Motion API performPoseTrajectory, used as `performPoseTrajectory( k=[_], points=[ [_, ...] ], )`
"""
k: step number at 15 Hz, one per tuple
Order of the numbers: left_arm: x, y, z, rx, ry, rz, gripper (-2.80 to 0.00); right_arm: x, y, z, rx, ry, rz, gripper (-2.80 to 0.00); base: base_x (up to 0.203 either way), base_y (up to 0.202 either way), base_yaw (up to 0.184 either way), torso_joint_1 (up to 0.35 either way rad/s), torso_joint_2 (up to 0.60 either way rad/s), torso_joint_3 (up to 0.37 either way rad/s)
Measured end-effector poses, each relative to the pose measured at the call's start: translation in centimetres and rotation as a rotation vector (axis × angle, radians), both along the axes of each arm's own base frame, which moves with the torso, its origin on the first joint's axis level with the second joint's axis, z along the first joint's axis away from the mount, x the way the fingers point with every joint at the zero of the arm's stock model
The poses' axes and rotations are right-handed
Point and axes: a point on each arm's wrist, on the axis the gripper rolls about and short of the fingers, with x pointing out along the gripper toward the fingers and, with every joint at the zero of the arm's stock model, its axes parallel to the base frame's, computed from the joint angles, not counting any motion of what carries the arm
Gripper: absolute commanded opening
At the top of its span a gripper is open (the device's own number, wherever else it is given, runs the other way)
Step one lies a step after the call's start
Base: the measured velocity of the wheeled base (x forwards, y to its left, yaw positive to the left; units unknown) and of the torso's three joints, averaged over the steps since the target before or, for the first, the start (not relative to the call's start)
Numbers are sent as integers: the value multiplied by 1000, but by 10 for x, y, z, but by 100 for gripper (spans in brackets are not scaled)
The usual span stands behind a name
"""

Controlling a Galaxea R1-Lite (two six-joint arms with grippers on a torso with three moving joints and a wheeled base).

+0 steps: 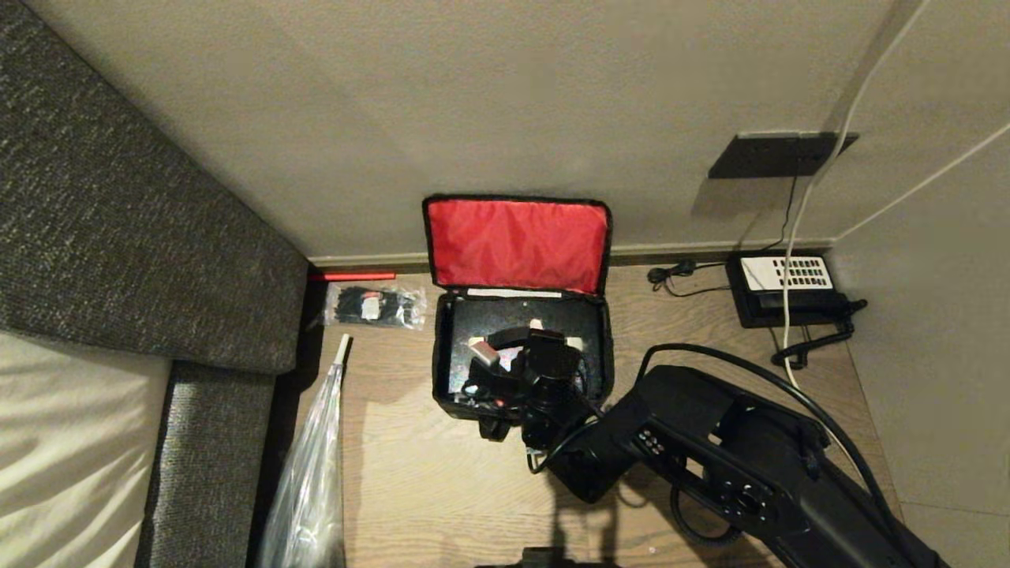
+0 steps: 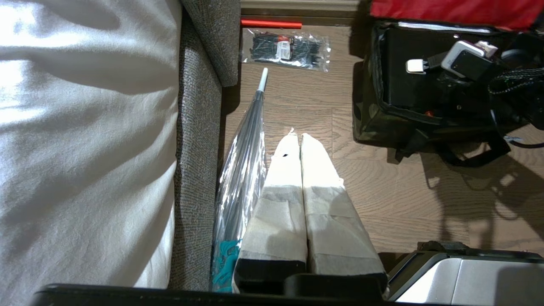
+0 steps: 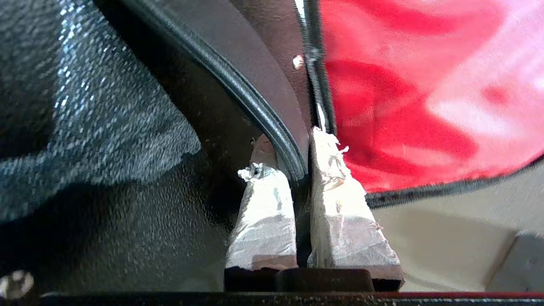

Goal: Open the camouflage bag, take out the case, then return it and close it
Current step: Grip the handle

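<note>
On your far left you have the white bedding (image 1: 55, 450) and the grey upholstered bed frame (image 1: 142, 237), with a folded clear umbrella (image 1: 312, 465) lying on the wood floor (image 1: 410, 473) just beside the frame. Past its tip, near the skirting, lies a clear packet of black cable ties (image 1: 372, 306), with a thin red strip (image 1: 353, 276) behind it. Your left gripper (image 2: 296, 142) hangs above the floor beside the umbrella, its 2 taped fingers pressed together on nothing. Next comes the camouflage bag (image 1: 450, 398), standing on the floor against the wall, its red-lined lid (image 1: 517, 243) thrown back and upright against the wall. Your right arm (image 1: 710, 457) reaches in from the right and its wrist fills most of the opening, hiding much of the black inside. In the right wrist view your right gripper (image 3: 302, 159) is down at the mouth of the bag, its taped fingers (image 3: 265, 204) nearly together and pinching a black corded rim (image 3: 255, 106) next to the red lining; you cannot tell which part that rim belongs to. To the right of the bag, a black cable (image 1: 671, 276) trails along the floor to a black desk phone (image 1: 785, 288) with a white keypad, below a black wall plate (image 1: 777, 154).
</note>
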Motion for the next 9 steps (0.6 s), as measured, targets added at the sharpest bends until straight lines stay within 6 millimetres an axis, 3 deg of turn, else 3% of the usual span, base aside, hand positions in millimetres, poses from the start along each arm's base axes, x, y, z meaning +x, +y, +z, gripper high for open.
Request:
performPoseTrajectory(
  k=[2, 7, 9],
  points=[
    [0, 0, 0, 0, 0, 0, -280, -13, 4, 7, 9, 20, -34, -280, 0, 0, 0, 0, 0, 0],
    [0, 0, 0, 0, 0, 0, -280, -45, 20, 61, 138, -21, -37, -280, 0, 0, 0, 0, 0, 0],
    [0, 0, 0, 0, 0, 0, -280, -56, 19, 70, 153, -17, -24, -280, 0, 0, 0, 0, 0, 0]
  ],
)
